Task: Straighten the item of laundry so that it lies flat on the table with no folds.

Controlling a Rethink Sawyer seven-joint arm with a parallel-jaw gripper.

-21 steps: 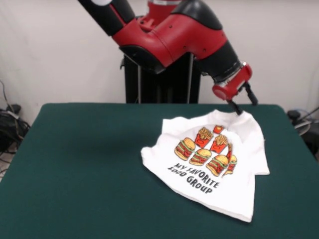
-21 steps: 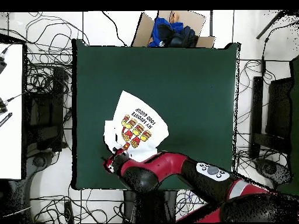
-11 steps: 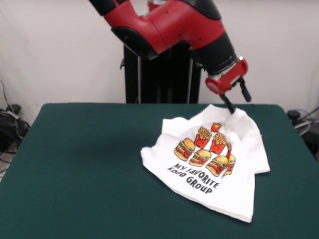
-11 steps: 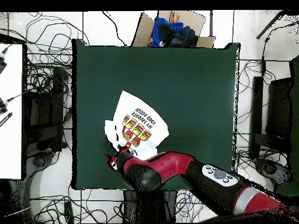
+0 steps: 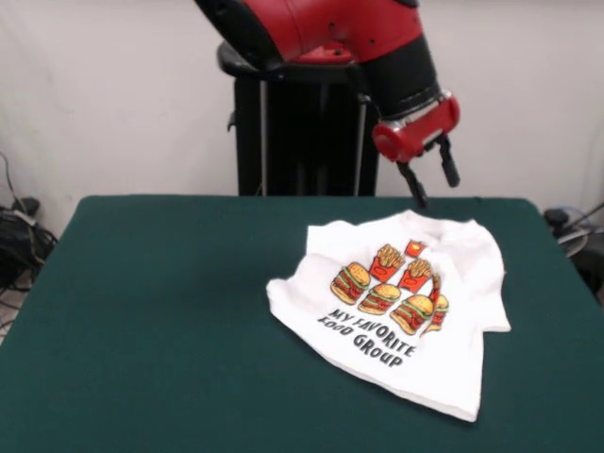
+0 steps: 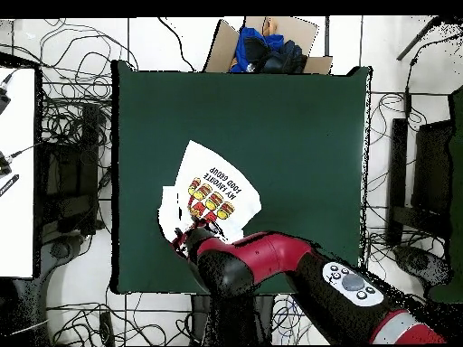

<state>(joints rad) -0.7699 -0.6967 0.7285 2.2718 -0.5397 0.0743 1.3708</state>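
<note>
Front view: gripper (image 5: 429, 182) above T-shirt (image 5: 401, 307) collar, 2 fingers apart, holding nothing. Shirt print-up, soft cotton rumpled, sleeves tucked, hem corner well in from table (image 5: 151, 321) front edge; wide bare matte green beside shirt.

Overhead view: shirt (image 6: 210, 194) partly under arm (image 6: 271, 267), near table (image 6: 298, 135) edge.

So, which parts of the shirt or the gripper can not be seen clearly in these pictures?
- Overhead view: the arm covers the shirt's collar end, and most of the gripper.
- Front view: the shirt's reverse lies against the table, and any cloth tucked under its edges is hidden.
</note>
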